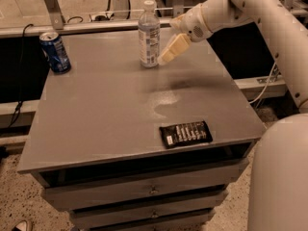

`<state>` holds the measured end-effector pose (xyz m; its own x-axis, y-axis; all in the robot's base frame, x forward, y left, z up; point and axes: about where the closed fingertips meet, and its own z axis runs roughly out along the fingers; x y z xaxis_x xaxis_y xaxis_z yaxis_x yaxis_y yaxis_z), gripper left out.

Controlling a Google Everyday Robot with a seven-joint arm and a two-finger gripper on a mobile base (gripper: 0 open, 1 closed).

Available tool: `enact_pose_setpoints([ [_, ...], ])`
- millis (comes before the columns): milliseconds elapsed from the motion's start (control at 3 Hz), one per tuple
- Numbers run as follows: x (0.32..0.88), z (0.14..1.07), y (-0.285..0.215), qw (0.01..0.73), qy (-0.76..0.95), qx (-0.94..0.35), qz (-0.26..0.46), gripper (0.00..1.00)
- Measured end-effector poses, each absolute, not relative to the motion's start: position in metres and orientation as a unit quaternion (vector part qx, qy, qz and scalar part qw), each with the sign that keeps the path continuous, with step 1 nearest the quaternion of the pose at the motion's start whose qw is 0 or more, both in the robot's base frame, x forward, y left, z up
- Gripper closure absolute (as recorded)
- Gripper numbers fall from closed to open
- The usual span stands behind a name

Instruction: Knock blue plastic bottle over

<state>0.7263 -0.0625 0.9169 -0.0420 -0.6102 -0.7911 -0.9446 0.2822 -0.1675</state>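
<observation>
The gripper [166, 57] hangs just right of the bottle [148, 35].
</observation>
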Motion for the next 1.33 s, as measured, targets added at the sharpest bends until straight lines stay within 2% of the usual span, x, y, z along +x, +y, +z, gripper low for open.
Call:
enact_pose_setpoints([
  [667, 0.725, 0.929, -0.022, 0.437, 0.638, -0.554, 0.308, 0.0],
  [1333, 0.671, 0.946, 0.01, 0.415, 0.577, -0.585, 0.39, 0.0],
])
